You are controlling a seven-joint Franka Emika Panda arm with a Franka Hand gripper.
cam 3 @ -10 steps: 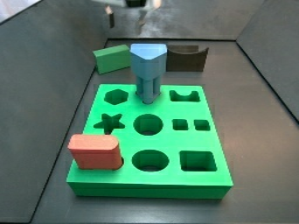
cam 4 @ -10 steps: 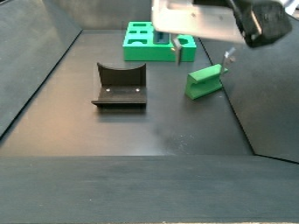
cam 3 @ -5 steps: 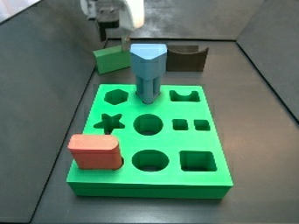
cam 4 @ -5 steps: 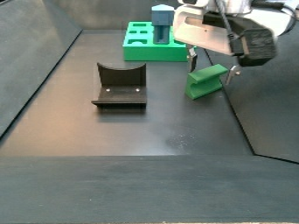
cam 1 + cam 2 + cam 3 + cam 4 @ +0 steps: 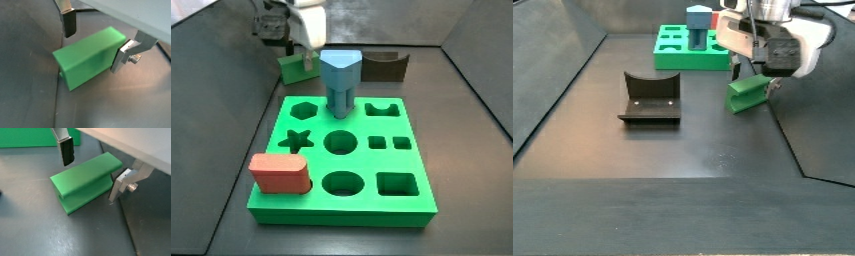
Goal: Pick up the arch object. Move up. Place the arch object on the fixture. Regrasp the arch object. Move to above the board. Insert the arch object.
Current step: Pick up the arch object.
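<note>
Since the earlier frames the gripper (image 5: pixel 755 72) has travelled down from above the floor and now straddles the arch object (image 5: pixel 750 93), a small muted-green blocky piece lying on the dark floor close to the right wall. In a side view the gripper (image 5: pixel 295 50) hangs directly over the same piece (image 5: pixel 297 68), which sits behind the board (image 5: pixel 342 215), a large bright green slab with shaped cutouts. This descent indicates that the first step, picking up the arch object, is in hand; the grasp itself appears not yet made.

Gripper state: the flat silver fingers stand apart, one on each long side of the arch object. In both wrist views a gap shows between the dark pad of one finger (image 5: pixel 67 150) and the green face. The opposite finger (image 5: pixel 125 55) lies very near or against the other face; contact cannot be confirmed. Nothing is held.

The arch object (image 5: pixel 90 56) rests flat on the floor, its notch facing low and sideways in a wrist view (image 5: pixel 85 179).

The fixture (image 5: pixel 649 99), a dark brown-olive block with a U-shaped notch, stands apart from the piece, unoccupied. A tall blue pentagon-topped peg (image 5: pixel 341 82) stands in the board, and a salmon-red rounded block (image 5: pixel 279 171) sits on its near corner.

Probable next requirement: close the jaws squarely on the two long faces before lifting.
</note>
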